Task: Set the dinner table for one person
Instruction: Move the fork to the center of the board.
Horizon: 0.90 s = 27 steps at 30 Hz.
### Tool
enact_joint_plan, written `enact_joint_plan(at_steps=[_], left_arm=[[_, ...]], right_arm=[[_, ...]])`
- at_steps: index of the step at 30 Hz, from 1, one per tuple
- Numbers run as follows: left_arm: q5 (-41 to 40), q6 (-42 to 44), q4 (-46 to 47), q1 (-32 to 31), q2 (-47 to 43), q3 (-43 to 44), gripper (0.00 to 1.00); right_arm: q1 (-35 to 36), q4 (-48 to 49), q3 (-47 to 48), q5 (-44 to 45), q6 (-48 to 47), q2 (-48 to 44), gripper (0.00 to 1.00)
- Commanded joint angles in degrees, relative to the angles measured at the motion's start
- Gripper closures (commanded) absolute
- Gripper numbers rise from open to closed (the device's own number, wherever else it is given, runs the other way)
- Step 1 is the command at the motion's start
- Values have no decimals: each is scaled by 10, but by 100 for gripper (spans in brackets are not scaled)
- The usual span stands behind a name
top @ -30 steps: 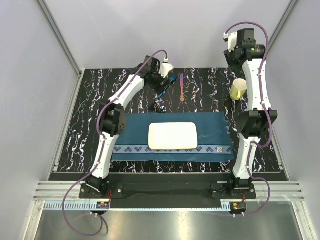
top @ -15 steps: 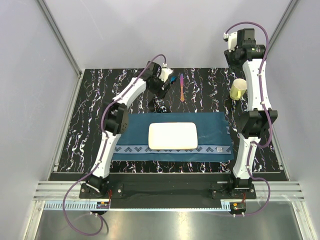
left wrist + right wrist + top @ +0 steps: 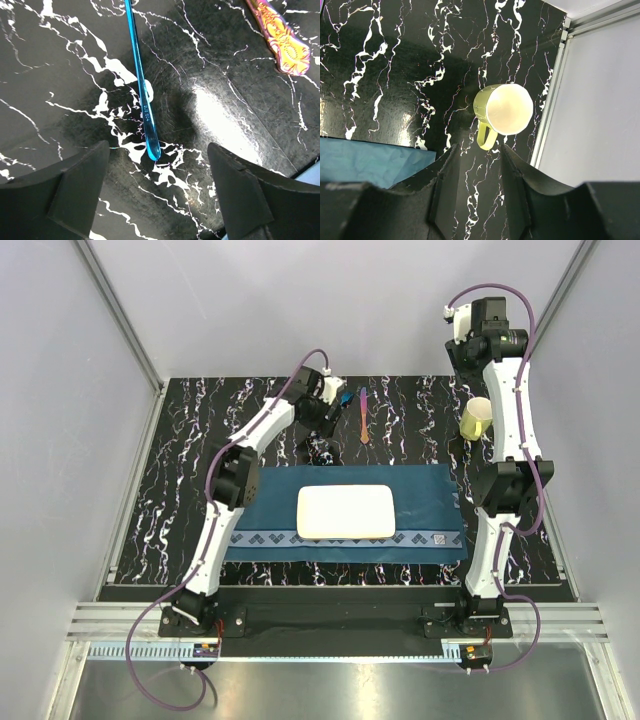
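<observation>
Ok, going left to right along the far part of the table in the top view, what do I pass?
In order: left hand → pink utensil → yellow mug. The blue utensil is left out, since it overlaps the hand.

A thin blue handle [image 3: 142, 95] lies on the black, white-veined surface [image 3: 60, 75]. It runs from the top edge down to a rounded end near the middle. That end sits level with the tips of the two dark fingers [image 3: 75, 190] of the pincer [image 3: 157, 160], which stand wide apart, neither touching it. An ornate pink-orange handle [image 3: 280, 35] lies at the upper right, well apart from the blue one. A pale blue patch [image 3: 311, 176] at the lower right edge cannot be identified.
</observation>
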Motion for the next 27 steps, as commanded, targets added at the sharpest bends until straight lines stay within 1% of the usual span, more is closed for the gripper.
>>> enact_joint_plan(at_steps=[1,9,14,16,27], left_arm=[[16,-18,24,2,6,24,18],[8,-29,18,10,21,27,18],[15,-35,2,14,34,51,18],[16,-36,-2,15,35,54,21],[5,-39,-26,12,58,93,30]], right_arm=[[8,5,14,14,-5,-12,55],[10,6,14,16,-8,-13,55],[11,7,18,18,-8,-10,55],[11,7,19,19,-9,-10,55],[12,8,23,22,-9,-8,55]])
